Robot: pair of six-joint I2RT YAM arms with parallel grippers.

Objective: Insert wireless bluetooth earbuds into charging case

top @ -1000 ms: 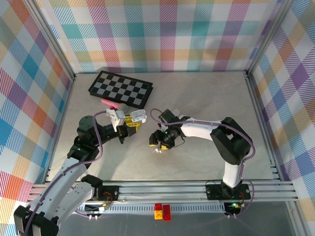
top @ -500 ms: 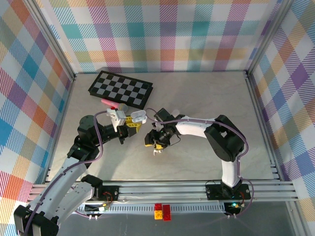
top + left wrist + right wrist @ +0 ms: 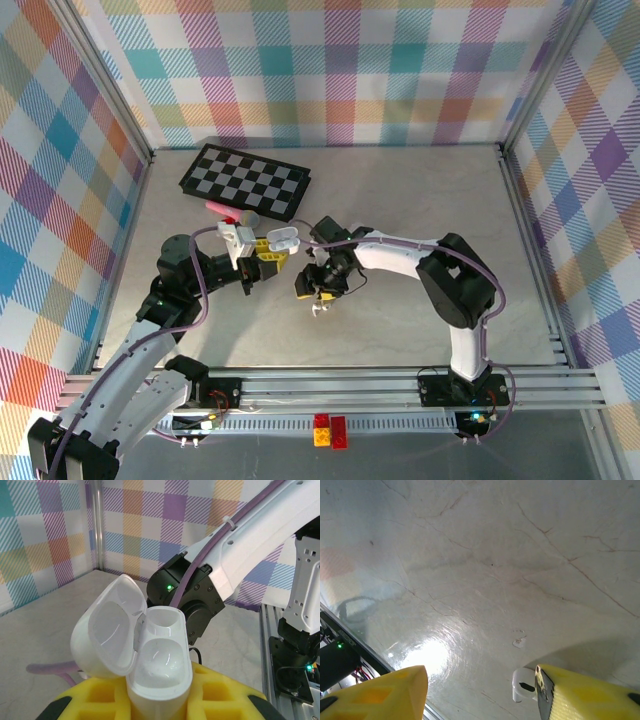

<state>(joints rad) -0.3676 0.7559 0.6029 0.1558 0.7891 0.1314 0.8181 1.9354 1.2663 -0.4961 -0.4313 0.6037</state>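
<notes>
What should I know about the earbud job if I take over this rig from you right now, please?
Left gripper: shut on the white charging case, held off the table with its lid open; both wells look empty.
Right gripper: open, low over the table, holding nothing.
One white earbud lies on the table between its jaws, close to one side.
Done: case in hand and open.
Left: grip that earbud and seat it in the case; none is in yet.
</notes>
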